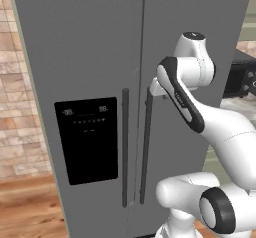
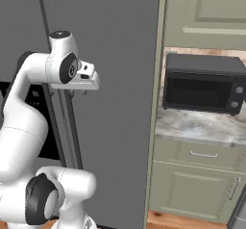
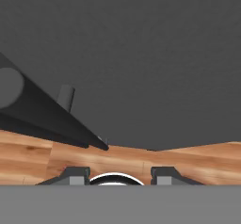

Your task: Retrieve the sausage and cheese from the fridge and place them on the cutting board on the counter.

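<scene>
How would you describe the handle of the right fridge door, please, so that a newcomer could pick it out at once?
Start from the tall grey fridge, whose two doors are shut. Two dark vertical bar handles run either side of the centre seam. The right door's handle is the one farther from the black dispenser panel, and the robot's gripper sits right at its top end.

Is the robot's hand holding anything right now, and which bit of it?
Nothing is held. The gripper sits by the right fridge door handle, fingers apart with only floor between them.

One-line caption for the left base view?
Gripper at the right door handle of the closed fridge.
</scene>
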